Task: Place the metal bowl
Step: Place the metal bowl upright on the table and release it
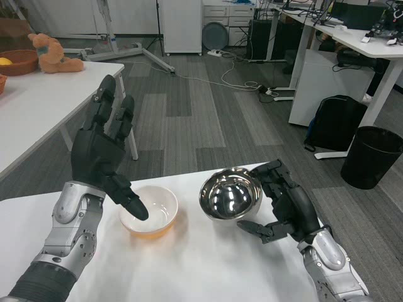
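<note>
White counter [208, 264] carries a yellowish bowl [150, 212] under the empty, spread left robot hand [101, 160]; the right robot hand [280, 204] grips the tilted metal bowl [230, 194], which probably should be levelled, then lowered gently.

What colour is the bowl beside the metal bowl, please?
White inside, amber-yellow outside; the bowl shows in the head view.

no readable text, labels, brands or numbers anywhere in frame. checked the metal bowl [230, 194], the white bowl [150, 210], both hands and the desk [189, 264]: all unmarked. background gear too small and blurred to read.
</note>
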